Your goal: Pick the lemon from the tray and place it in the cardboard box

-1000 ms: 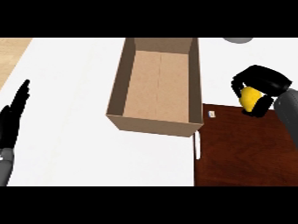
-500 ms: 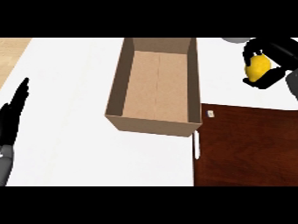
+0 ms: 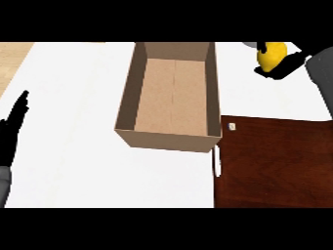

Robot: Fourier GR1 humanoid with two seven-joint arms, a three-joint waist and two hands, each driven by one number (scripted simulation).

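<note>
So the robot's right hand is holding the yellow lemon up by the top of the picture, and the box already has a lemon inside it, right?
Not quite. The right hand does hold the lemon near the top, but the head view shows the cardboard box with nothing inside it, only its bare brown floor. The only lemon is the one in the hand, to the right of the box.

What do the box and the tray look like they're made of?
The box looks like plain matte cardboard: flat tan-brown walls, thin edges, a faint seam down its floor. The tray seems to be dark reddish-brown wood with a smooth, slightly glossy finish, showing streaky grain and slotted handle cut-outs; a wood-look laminate is also possible.
</note>
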